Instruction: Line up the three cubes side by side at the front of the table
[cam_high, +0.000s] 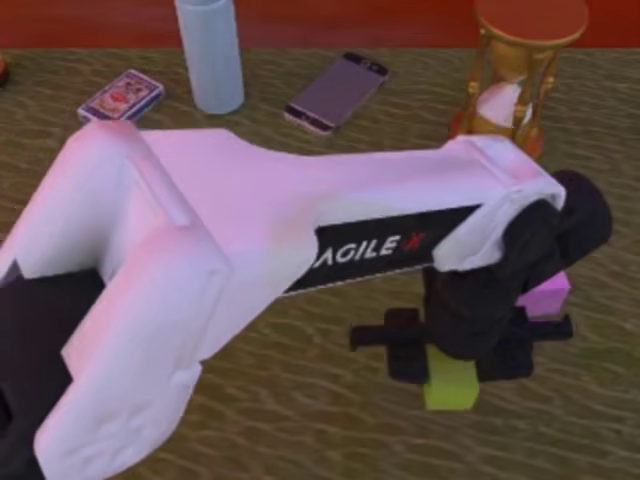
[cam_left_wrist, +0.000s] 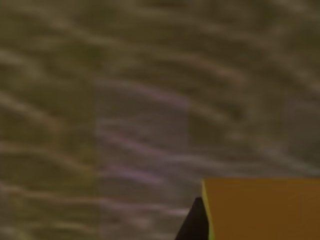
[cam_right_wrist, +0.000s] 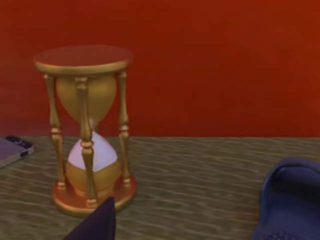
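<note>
Only readable thing here is the lettering on my left arm (cam_high: 250, 220) — white capitals "AGILE" followed by a red "X", sitting on a black strip (cam_high: 385, 250) that runs along the side of the white forearm in the top view. The patterned card box (cam_high: 121, 96) at the back of the counter has printing on it, but it's too small to read.

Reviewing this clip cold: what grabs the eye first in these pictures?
The big white left arm sweeps across the top view from the left, its black left gripper down over the yellow-green cube right of centre. The magenta-pink cube peeks out just beyond the wrist. At the back of the table stand a gold hourglass, a phone and a pale cylinder.
</note>
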